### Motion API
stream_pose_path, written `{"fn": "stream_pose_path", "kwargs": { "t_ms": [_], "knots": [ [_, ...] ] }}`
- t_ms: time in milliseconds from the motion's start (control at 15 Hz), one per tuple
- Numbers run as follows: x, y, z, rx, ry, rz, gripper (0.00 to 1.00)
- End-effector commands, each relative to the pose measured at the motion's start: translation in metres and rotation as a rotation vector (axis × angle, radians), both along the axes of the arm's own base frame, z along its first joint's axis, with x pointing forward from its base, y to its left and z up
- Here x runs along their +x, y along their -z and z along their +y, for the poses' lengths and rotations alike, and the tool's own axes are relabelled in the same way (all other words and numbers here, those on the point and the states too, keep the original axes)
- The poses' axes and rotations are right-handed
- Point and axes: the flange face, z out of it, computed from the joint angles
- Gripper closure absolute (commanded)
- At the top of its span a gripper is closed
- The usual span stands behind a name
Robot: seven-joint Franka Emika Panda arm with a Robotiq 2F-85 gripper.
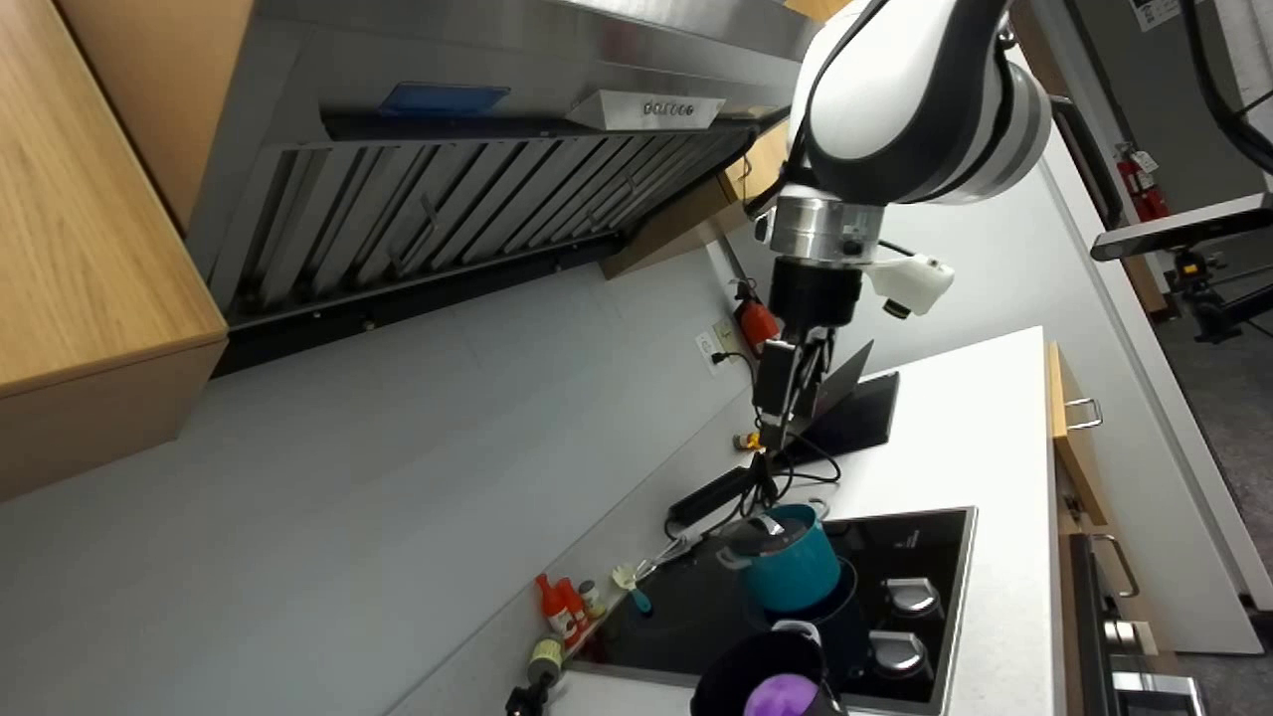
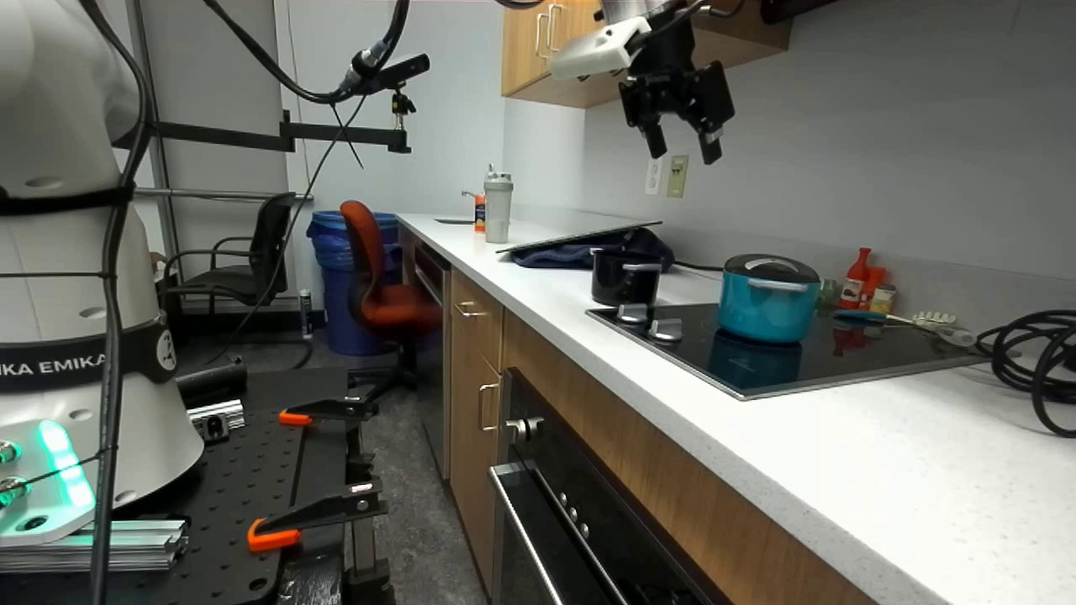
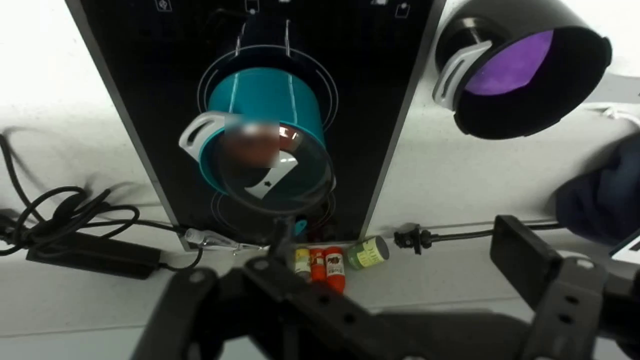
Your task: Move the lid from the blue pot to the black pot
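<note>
The lid (image 2: 772, 268), dark and glassy with a pale handle, sits on top of the blue pot (image 2: 767, 307). In the wrist view the lid (image 3: 305, 185) covers most of the blue pot's (image 3: 267, 97) mouth. The blue pot (image 1: 796, 575) stands on the black cooktop. The black pot (image 2: 625, 281) stands on the counter beside the cooktop, lidless, with a purple thing inside that shows in the wrist view, where the black pot (image 3: 530, 115) is at upper right. My gripper (image 2: 686, 155) is open and empty, high above the pots. Its fingers (image 3: 400, 245) are spread in the wrist view.
Red bottles (image 2: 855, 279) and small jars stand behind the cooktop (image 2: 849, 349), near utensils. Black cables (image 2: 1038, 357) lie at one end. A dark folded cloth (image 2: 580, 252) and a flat panel lie behind the black pot. A range hood (image 1: 477, 199) hangs above.
</note>
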Motion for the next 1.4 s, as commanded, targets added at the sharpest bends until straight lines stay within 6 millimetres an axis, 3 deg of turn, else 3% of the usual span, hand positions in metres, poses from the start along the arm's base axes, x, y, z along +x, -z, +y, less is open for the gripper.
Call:
{"fn": "stream_pose_path", "kwargs": {
  "t_ms": [0, 467, 867, 1333],
  "knots": [
    [0.024, 0.010, -0.011, 0.031, 0.034, -0.050, 0.00],
    [0.050, 0.036, -0.022, 0.083, 0.062, -0.046, 0.00],
    [0.074, 0.033, -0.035, 0.178, 0.136, -0.090, 0.00],
    [0.080, 0.061, -0.060, 0.235, 0.231, -0.065, 0.00]
  ]
}}
